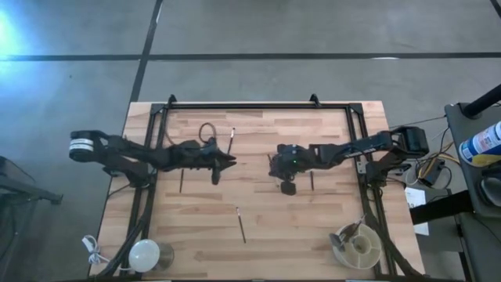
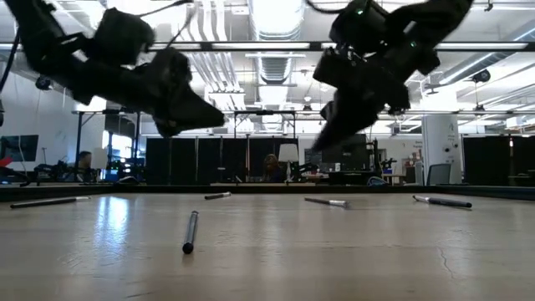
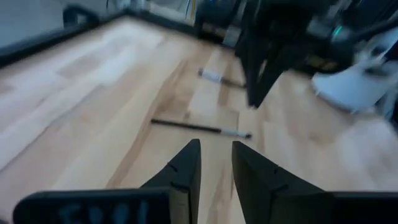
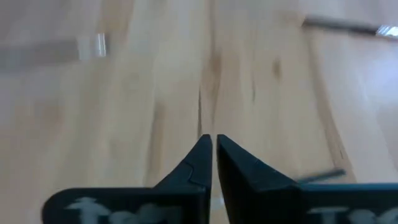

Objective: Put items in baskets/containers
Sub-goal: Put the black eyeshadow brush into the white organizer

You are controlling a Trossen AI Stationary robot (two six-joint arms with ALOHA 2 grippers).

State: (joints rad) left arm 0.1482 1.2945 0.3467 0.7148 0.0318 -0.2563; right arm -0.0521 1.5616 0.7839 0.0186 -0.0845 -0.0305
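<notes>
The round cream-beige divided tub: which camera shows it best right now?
The high view. The round cream-beige divided tub sits near the table's front right corner, its compartments visible from above, with a few brushes already inside. The low view and the right wrist view do not show it at all; the left wrist view shows it only blurred, at its right edge.

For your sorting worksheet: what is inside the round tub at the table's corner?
The tub holds a few brushes, leaning over its rim. Its compartments' floors are too small to make out.
</notes>
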